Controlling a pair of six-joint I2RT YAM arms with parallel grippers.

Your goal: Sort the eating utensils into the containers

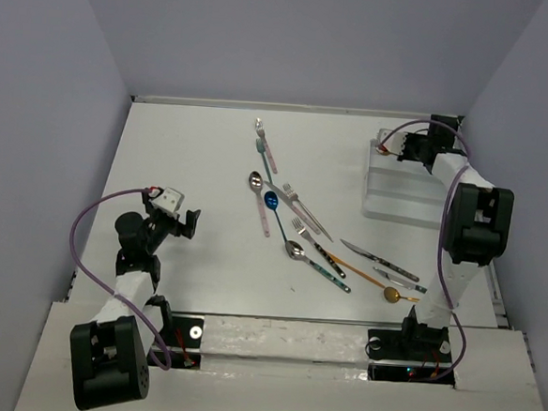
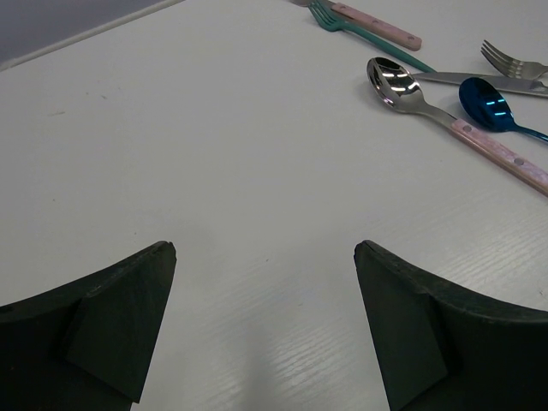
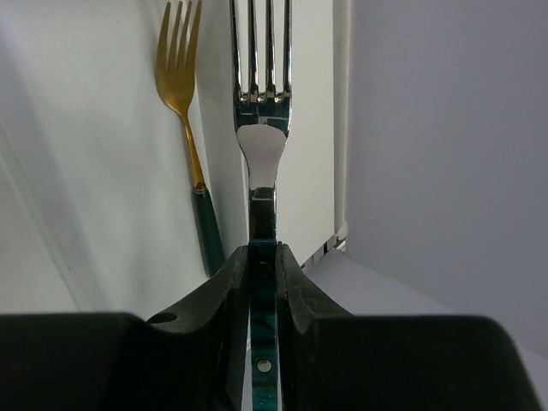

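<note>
Silver-headed fork (image 3: 264, 128), pinched by its teal handle in the right gripper (image 3: 263, 254) over the white tray (image 1: 392, 200) beside a gold fork (image 3: 178, 77), wants lowering parallel into that slot before release; the left gripper (image 2: 265, 250) sits spread.

You have nothing legible here: no text, label, brand, number or sign can be read in any of the three views. The small pale grey box (image 1: 169, 198), seen from above near the left edge of the white tabletop (image 1: 203, 144), carries a few dark specks. They are too small for you to tell whether they are writing.
</note>
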